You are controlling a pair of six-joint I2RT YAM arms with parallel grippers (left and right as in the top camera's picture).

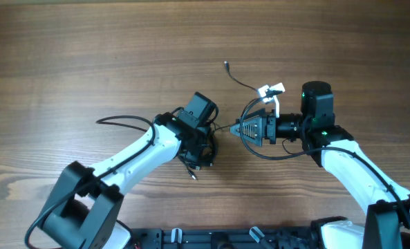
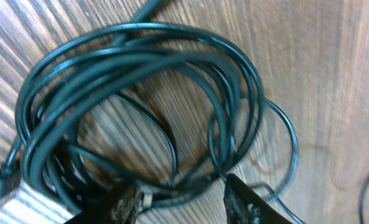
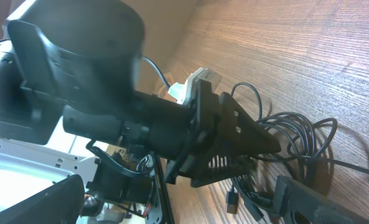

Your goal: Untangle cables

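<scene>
Cables (image 2: 140, 46), thin, glossy and dark, lay in a loose round coil of overlapping loops on the wood-grain worktop (image 1: 87, 48), directly under the left wrist (image 1: 191, 130). The left jaws stood part-way apart, their rough dark fingertips (image 2: 127, 202) straddling several strands with gaps beside them. A flat plug (image 2: 0, 185) ended one strand, partly cut off at the frame edge. Away from the wrist another strand curved to a small plug (image 1: 227, 66). Just right of the wrist the right jaws, on a black wedge-shaped body (image 1: 256, 128), stood wide, though their tips were hard to make out. A white piece (image 1: 272, 91) farther right was too small to identify. From overhead the wrist hid most of the coil.
</scene>
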